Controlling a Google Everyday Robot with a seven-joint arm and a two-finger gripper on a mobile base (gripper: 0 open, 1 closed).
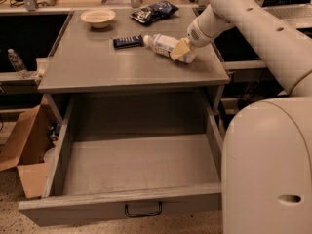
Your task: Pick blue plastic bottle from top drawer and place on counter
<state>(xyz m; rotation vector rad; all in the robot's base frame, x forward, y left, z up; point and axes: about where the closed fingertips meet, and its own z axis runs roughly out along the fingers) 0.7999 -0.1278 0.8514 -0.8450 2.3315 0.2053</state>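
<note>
The blue plastic bottle lies on its side on the counter, white cap pointing left, at the right rear. My gripper is at the bottle's base end, its tan fingers around the bottle's bottom, low over the counter near the right edge. The top drawer is pulled fully out below the counter and its inside is bare. Its black handle shows on the front panel.
A flat dark blue snack bar lies just left of the bottle's cap. A white bowl and a dark chip bag sit at the counter's back. A cardboard box stands on the floor left. A thin clear bottle stands on a left shelf.
</note>
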